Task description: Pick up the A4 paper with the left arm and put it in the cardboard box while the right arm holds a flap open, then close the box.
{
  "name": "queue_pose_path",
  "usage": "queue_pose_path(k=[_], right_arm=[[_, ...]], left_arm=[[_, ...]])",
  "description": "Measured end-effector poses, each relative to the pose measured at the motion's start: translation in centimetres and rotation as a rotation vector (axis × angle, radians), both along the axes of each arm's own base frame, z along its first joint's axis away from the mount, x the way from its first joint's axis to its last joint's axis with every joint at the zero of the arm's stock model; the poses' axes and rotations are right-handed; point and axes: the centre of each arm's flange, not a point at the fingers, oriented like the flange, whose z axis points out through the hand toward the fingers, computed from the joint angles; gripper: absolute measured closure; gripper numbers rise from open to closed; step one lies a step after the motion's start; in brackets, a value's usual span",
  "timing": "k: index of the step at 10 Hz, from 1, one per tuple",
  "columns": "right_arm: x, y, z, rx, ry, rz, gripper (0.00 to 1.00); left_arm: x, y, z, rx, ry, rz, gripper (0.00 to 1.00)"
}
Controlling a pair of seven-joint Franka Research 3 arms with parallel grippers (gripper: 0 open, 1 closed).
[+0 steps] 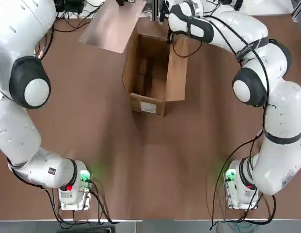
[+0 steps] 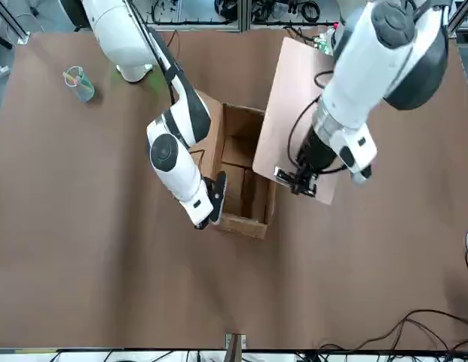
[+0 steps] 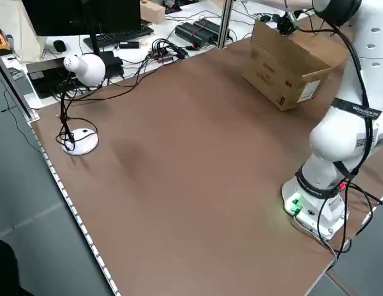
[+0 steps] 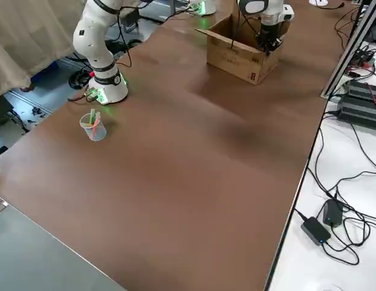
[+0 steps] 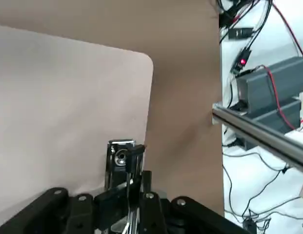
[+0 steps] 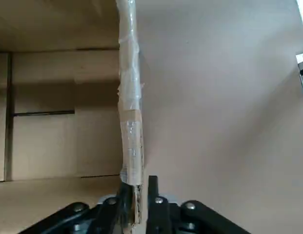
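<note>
Cardboard box sat near table's far edge, open. A4 paper hung above it, my L gripper clenched on its clip. R gripper straddled flap edge; grip state unclear.

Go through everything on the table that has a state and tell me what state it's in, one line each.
cardboard box: open, upright, nothing inside.
box flap: edge between the right claw fingers.
A4 paper: lifted and tilted beside the box, not in yet.
left claw: shut on the paper's clip.
plastic cup: upright, holding pens.
desk lamp: upright on the table.
</note>
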Motion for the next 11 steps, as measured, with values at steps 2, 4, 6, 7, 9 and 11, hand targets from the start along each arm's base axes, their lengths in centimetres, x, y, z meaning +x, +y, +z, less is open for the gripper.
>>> queue_pose_path(k=[2,4,6,7,9,11], right_arm=[[0.9,-1.2,0.4,0.005,-0.005,-0.068,0.47],[2.4,-3.5,1.0,0.013,-0.012,-0.117,0.17],[3.7,-5.4,4.3,0.048,-0.047,-0.179,0.00],[4.0,-6.6,6.6,0.074,-0.046,-0.233,0.00],[4.4,-8.7,9.7,0.151,-0.006,-0.349,0.00],[4.8,-14.1,13.2,0.182,0.111,-0.612,0.00]], left_arm=[[-0.6,-1.1,0.0,-0.007,0.005,0.009,0.97],[0.1,-0.3,0.4,-0.026,-0.008,0.071,0.97],[0.8,-0.5,0.1,-0.061,-0.028,0.121,0.97],[1.0,-0.7,0.0,-0.076,-0.036,0.138,0.97],[1.1,-1.3,-0.3,-0.091,-0.045,0.143,0.97],[-0.3,-4.7,-1.0,-0.104,-0.052,0.092,0.97]])
